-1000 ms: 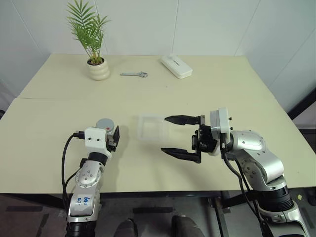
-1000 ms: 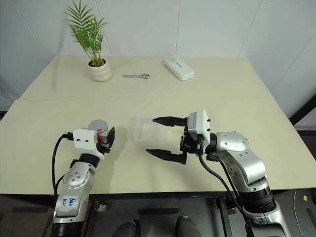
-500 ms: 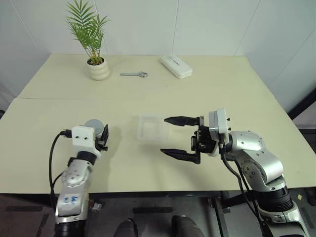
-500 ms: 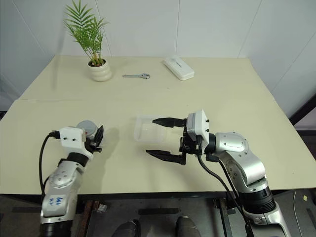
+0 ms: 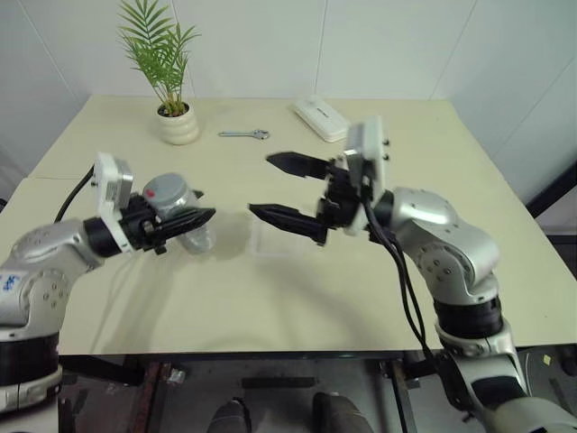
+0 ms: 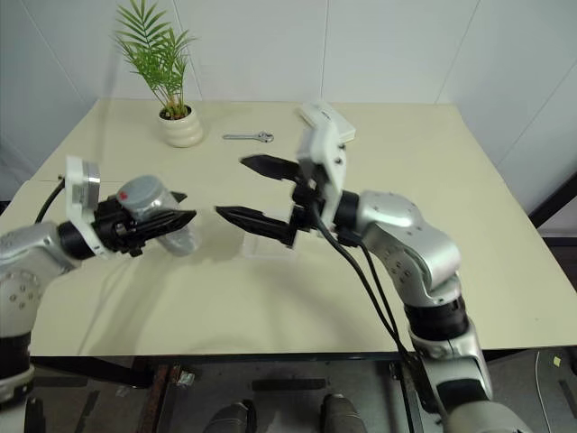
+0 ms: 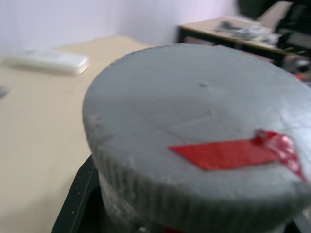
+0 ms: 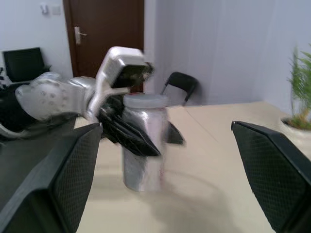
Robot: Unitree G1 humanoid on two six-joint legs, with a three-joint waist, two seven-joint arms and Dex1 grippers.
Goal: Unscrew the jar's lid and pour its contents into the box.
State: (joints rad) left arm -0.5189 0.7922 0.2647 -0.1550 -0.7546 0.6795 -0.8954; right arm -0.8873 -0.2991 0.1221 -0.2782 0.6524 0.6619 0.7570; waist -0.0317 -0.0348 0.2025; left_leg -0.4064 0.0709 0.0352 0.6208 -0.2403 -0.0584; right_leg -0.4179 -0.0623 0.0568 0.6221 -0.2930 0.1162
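Note:
My left gripper (image 5: 203,207) is shut on the jar (image 5: 196,236), a small clear cylinder held roughly upright above the table's left side. Its fingers (image 8: 131,137) clamp the jar (image 8: 143,155) around its upper part, just under the lid. The lid (image 5: 163,191), grey with a red mark, sits on the jar and looms close in the left wrist view (image 7: 204,126). My right gripper (image 5: 259,184) is open wide, pointing left at the jar from a short way to its right, apart from it. The box (image 5: 273,242), clear and shallow, lies on the table partly behind the right gripper's lower finger. The contents cannot be made out.
At the back of the cream table (image 5: 388,298) stand a white ribbed plant pot (image 5: 179,126), a small wrench (image 5: 245,135) and a white oblong case (image 5: 321,119). A seam crosses the table's left part behind my left arm.
My left gripper has lifted the jar off the table and swung to point right. The right gripper has risen and moved left toward the jar, staying open.

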